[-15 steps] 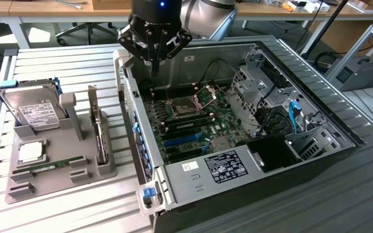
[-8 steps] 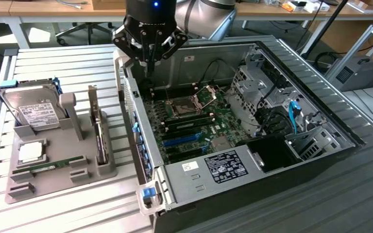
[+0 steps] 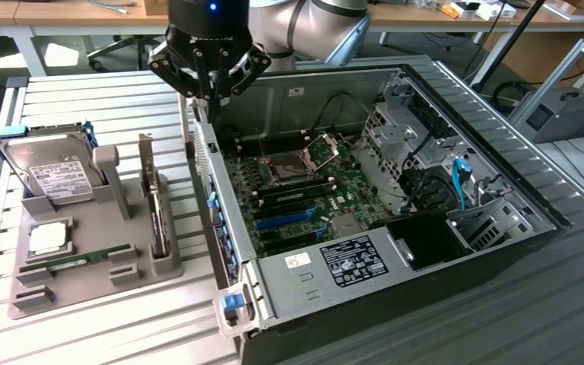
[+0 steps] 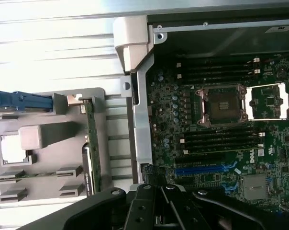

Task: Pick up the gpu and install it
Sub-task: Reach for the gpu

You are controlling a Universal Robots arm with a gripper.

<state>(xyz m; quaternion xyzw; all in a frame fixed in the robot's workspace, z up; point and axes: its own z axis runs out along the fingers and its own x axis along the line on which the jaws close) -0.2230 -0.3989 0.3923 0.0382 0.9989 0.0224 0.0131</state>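
Gripper (image 3: 211,97) closed above computer case (image 3: 204,163) edge; gpu (image 3: 153,205) upright in gray holder (image 3: 87,255).

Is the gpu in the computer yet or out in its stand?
Out. The gpu stands on edge in the grey holder beside the open case; the blue slot on the motherboard is bare.
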